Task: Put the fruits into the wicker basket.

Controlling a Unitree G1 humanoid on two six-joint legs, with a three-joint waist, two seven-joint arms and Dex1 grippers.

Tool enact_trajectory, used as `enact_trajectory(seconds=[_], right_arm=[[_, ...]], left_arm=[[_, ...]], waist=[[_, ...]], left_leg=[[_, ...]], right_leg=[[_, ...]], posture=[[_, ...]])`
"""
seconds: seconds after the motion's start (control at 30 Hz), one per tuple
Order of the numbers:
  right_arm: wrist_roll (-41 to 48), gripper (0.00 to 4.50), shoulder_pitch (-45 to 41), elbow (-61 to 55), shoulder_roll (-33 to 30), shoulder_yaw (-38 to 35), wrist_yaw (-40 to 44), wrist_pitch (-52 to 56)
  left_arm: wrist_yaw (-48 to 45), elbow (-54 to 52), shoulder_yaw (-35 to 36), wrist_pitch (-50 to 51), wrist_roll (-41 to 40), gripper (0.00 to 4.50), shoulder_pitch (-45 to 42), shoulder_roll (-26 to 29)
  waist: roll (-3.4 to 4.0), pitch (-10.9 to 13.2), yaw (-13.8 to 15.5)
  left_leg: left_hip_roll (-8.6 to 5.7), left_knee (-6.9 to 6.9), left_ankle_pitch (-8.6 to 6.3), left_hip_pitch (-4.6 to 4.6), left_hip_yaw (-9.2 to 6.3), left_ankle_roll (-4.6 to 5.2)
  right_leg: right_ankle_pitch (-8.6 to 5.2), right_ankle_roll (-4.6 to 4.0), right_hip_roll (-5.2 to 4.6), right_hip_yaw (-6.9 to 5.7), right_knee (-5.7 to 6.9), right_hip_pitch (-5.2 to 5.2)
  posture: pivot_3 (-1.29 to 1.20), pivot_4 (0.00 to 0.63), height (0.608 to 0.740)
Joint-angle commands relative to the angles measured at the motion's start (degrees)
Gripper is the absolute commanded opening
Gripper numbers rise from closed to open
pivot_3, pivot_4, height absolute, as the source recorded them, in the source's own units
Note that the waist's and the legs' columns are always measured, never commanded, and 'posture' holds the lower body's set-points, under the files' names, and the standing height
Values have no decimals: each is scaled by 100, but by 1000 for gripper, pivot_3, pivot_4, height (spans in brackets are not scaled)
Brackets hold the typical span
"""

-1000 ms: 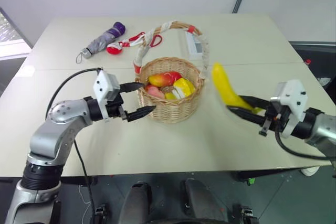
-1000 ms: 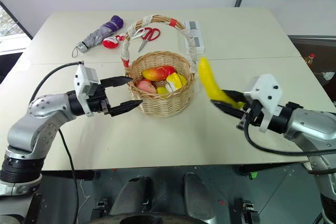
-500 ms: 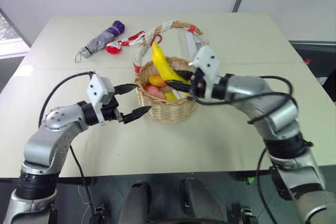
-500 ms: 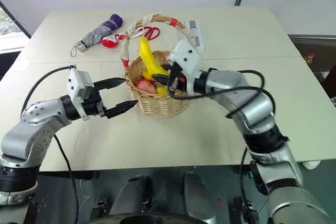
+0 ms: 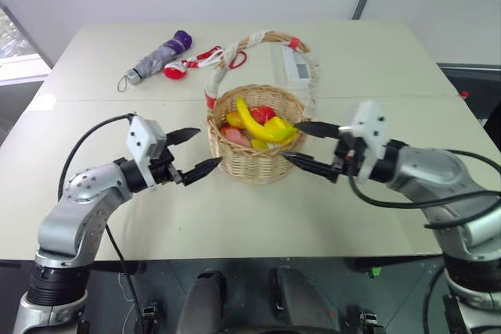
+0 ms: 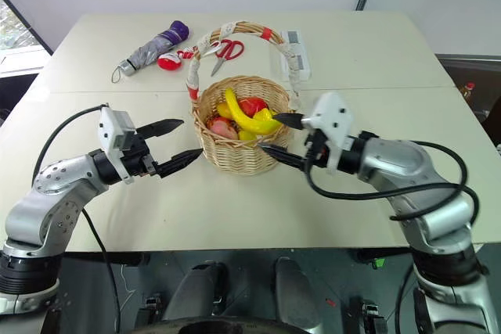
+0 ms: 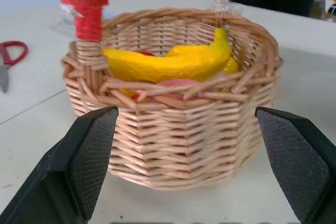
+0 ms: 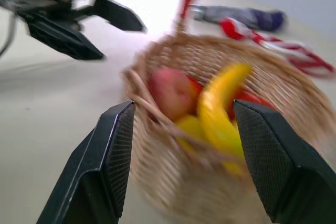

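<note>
Left eye view showed the right gripper (image 5: pixel 307 146) with its black fingers spread and holding nothing, level just beside the wicker basket (image 5: pixel 254 163) on its right. The left gripper (image 5: pixel 195 152) stood wider open and empty just off the basket's left wall, its textured pads (image 7: pixel 93 157) flanking the weave in the left wrist view. The banana (image 5: pixel 256 123) lay inside the basket, resting on top of the other fruits, its long axis running from the far-left rim to the near-right one, a smooth glossy yellow curve. Under it sat a round pink peach (image 5: pixel 236 137), a red mango (image 5: pixel 263 113) and a yellow lemon-like piece (image 5: pixel 281 124). The basket was round, of tan woven cane, with a tall arched handle (image 5: pixel 252 39) wrapped in white with red bands. Behind it on the pale table (image 5: pixel 235 217) lay red-handled scissors (image 5: pixel 223 59), a folded grey-purple umbrella (image 5: pixel 156 59) and a white rectangular box (image 5: pixel 295 68), all well apart from both grippers.
</note>
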Motion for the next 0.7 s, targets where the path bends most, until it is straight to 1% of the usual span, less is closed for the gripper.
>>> enact_trajectory(seconds=[0.03, 0.13, 0.27, 0.37, 0.47, 0.53, 0.57, 0.6, 0.7], right_arm=[[-57, 3064, -126, 319, 404, -240, -544, -207], [-426, 3064, -436, 1021, 977, -96, -1064, -599], [-794, 3064, -854, 1843, 1516, 275, -1166, -1124], [-1023, 3064, -1181, 2453, 1808, 370, -1294, -1459], [-1083, 2249, -1356, 2815, 1977, 320, -1366, -1638], [-1031, 1259, -1327, 2807, 1994, 294, -1304, -1698], [-1014, 657, -1312, 2792, 1992, 285, -1284, -1721], [-1003, 216, -1296, 2771, 1988, 279, -1268, -1744], [-1025, 176, -1222, 2658, 1947, 229, -1280, -1844]], left_arm=[[-46, 13, 105, -221, -63, 4500, 91, -56], [-19, 107, 36, -284, -37, 4500, 75, -147], [8, 63, -44, -272, -50, 4500, 70, -258], [40, -28, -74, -255, -66, 4500, 112, -296], [88, -170, -73, -245, -77, 4500, 217, -315], [115, -246, -64, -247, -78, 4500, 278, -326], [127, -281, -66, -250, -78, 4500, 306, -333], [138, -310, -71, -255, -78, 4500, 330, -336], [134, -384, -122, -276, -89, 4500, 365, -359]], waist=[[-1, 0, -31], [1, 0, -67], [1, 0, -103], [2, 1, -111], [2, 1, -111], [2, 1, -93], [2, 1, -92], [2, 1, -93], [2, 1, -97]], left_leg=[[0, 0, 0, 2, 0, 0], [1, 0, 0, 1, -1, 0], [2, -2, 0, -4, -3, -1], [2, -5, 0, -6, -9, 0], [1, -5, 0, -6, -10, -1], [0, -5, 0, -6, -11, -1], [-2, -5, 0, -7, -10, -1], [-2, -5, 0, -7, -10, -1], [-2, -4, 0, -8, -9, -1]], right_leg=[[0, 0, 5, 1, 0, 1], [-1, -1, 21, 0, 5, 0], [-1, -2, 24, 1, 6, -4], [-1, -2, 20, 1, 7, -6], [0, -1, 5, -1, 11, -8], [0, 0, -2, -2, 12, -7], [0, 0, -6, -2, 11, -7], [0, 0, -7, -2, 10, -7], [1, 1, -7, -3, 9, -7]], posture=[[0, 150, 740], [0, 150, 740], [0, 150, 740], [0, 150, 740], [0, 150, 740], [0, 150, 740], [0, 150, 740], [0, 150, 740], [0, 150, 740]])
